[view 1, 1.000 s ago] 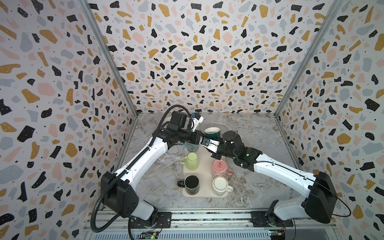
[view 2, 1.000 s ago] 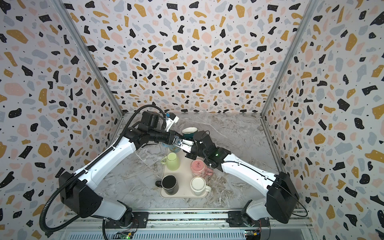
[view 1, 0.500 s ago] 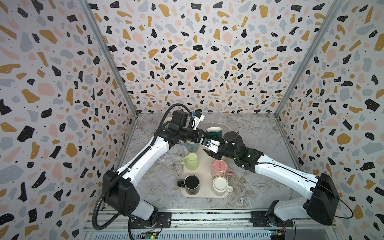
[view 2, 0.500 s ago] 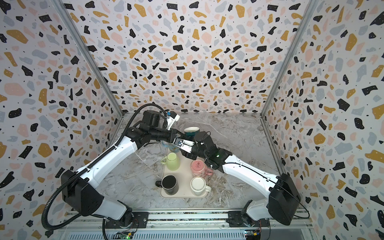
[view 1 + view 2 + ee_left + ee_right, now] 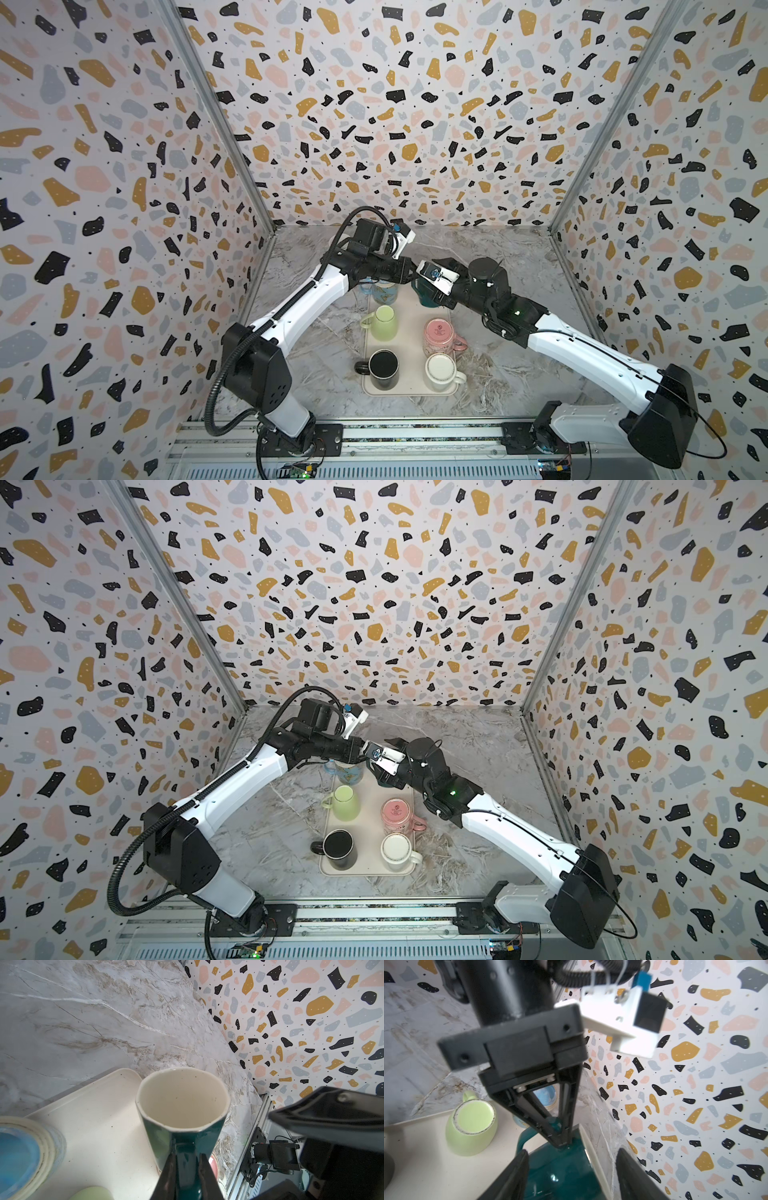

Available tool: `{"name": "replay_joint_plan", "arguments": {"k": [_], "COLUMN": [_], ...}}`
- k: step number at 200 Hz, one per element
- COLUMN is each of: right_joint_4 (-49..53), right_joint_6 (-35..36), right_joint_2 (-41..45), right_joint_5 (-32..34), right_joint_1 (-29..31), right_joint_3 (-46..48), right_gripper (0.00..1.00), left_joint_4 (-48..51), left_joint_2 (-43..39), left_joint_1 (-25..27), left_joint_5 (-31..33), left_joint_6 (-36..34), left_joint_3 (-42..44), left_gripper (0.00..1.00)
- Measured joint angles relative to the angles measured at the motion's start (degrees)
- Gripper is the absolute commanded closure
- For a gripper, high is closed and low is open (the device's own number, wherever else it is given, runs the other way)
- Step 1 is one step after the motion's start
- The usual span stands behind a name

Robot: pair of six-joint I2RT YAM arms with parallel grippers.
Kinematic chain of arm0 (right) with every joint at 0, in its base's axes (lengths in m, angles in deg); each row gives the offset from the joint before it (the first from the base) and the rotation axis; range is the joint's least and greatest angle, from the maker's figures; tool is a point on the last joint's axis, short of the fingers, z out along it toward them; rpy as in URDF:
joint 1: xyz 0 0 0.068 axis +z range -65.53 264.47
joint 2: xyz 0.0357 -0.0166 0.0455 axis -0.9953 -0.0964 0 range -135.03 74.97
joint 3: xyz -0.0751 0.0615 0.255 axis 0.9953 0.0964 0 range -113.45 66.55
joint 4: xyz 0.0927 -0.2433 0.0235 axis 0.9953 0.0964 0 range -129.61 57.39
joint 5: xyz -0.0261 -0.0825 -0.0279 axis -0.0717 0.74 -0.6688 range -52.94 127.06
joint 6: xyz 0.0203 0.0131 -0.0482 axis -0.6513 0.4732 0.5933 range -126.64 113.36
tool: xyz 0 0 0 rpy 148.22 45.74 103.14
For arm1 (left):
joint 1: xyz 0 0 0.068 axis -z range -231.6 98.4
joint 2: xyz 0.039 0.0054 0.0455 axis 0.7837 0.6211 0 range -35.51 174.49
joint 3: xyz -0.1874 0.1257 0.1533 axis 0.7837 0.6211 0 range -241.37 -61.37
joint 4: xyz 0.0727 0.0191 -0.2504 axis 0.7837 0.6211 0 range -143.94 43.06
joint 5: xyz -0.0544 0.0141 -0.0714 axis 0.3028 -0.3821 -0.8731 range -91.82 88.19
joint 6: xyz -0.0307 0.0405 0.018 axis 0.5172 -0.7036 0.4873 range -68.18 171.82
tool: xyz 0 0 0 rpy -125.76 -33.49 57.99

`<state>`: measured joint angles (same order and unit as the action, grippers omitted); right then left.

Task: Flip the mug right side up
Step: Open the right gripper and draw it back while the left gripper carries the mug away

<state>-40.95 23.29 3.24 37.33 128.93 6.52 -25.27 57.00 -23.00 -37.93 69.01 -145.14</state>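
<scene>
Since a second ago, the marble table (image 5: 498,266) and the cream tray (image 5: 409,332), at lower centre in both top views, have not changed. The left arm (image 5: 307,303) has shifted to the right. The right arm (image 5: 582,349) has drawn its wrist slightly toward the upper right. Its white camera block (image 5: 436,275) now covers the spot just above centre where the mug's pale mouth showed before.

Only a dark side of the teal mug (image 5: 428,293) shows in the top views, below that block and over the tray's far right corner (image 5: 384,780). Whether its base touches the tray cannot be told.

In the left wrist view the mug's cream mouth (image 5: 180,1103) fills the middle of the frame and opens toward the camera. The left gripper (image 5: 186,1151) comes in from the lower edge, clamped on the mug's handle with one finger (image 5: 166,1176) on each side of it. The right wrist view shows the same grip at centre (image 5: 562,1140), the two black fingers converging on the handle.

The right gripper (image 5: 572,1152) stands released at the lower edge of that frame, straddling the mug's body. Its one finger (image 5: 515,1172) lies against or just beside the teal wall. Its other finger (image 5: 631,1172) stands clear of the cream rim, with a gap between them.
</scene>
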Motion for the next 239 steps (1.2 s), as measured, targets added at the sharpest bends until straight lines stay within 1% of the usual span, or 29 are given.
{"name": "replay_joint_plan", "arguments": {"k": [96,140,172,239], "right_joint_4": [-0.44,-0.44,-0.70,-0.83], "right_joint_6": [-2.80,-4.42,-5.38,-6.32], "right_joint_2": [1.33,2.84,3.78,4.09], "right_joint_5": [0.44,0.68,0.72,0.83], "right_joint_1": [-3.10,-4.72,-5.68,-7.28], "right_joint_3": [2.71,4.33,4.70,4.72], "right_gripper": [0.32,0.32,0.32,0.32], "left_joint_4": [-1.44,-5.97,-9.99,-17.09], "left_joint_2": [0.74,1.03,2.80,6.36], "left_joint_1": [-0.42,-0.92,-1.25,-3.08], "left_joint_5": [0.66,1.77,2.75,7.17], "left_joint_6": [0.59,1.92,2.67,3.02], "left_joint_3": [0.00,0.00,0.00,0.04], "left_gripper": [1.00,1.00,1.00,1.00]}}
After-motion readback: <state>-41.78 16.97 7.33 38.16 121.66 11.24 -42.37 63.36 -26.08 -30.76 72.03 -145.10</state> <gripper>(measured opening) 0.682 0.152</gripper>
